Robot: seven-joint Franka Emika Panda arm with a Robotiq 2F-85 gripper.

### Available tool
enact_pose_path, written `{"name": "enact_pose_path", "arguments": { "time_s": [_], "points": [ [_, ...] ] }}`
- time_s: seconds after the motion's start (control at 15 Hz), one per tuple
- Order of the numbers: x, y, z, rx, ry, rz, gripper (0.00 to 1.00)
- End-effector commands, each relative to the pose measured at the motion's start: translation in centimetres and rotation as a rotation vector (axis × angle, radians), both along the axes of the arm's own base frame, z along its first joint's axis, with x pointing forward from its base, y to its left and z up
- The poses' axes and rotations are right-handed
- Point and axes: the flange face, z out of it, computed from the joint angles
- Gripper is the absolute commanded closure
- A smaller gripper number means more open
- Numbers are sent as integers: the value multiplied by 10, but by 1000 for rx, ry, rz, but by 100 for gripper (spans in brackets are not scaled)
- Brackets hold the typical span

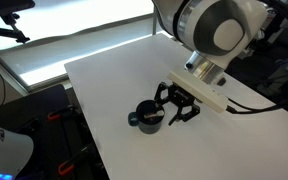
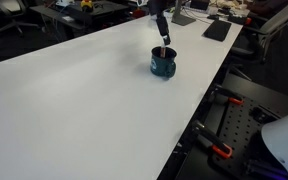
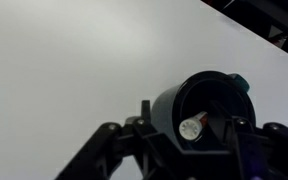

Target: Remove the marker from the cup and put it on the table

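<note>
The cup (image 1: pixel 146 118) (image 2: pixel 163 67) is a small dark round mug standing upright on the white table (image 1: pixel 104 75) (image 2: pixel 74 95). In the wrist view I look down at a slant into the cup (image 3: pixel 206 98), whose small handle points away. The marker (image 3: pixel 194 126) leans inside it, reddish with a pale round end facing up, and in an exterior view the marker (image 2: pixel 163 50) sticks up out of the rim. My gripper (image 1: pixel 174 107) (image 2: pixel 161 40) (image 3: pixel 189 152) hangs right over the cup. Its fingers stand apart on either side of the marker's top, open and holding nothing.
A flat black pad (image 2: pixel 216 30) lies near the table's far end. The table edge (image 2: pixel 199 120) runs close beside the cup, with black equipment and red-handled clamps (image 2: pixel 220 152) below it. A cable (image 1: pixel 259 108) trails from the wrist.
</note>
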Motion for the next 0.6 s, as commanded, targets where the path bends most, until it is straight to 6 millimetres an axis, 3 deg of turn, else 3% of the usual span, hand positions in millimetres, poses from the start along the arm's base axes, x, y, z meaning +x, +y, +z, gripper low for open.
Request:
{"name": "enact_pose_path", "arguments": {
  "time_s": [0.0,0.27,0.53],
  "points": [
    [0,6,10,-10,-11,13,29],
    [4,9,8,-6,-12,27,46],
    [7,13,6,-2,-10,41,45]
  ]
}}
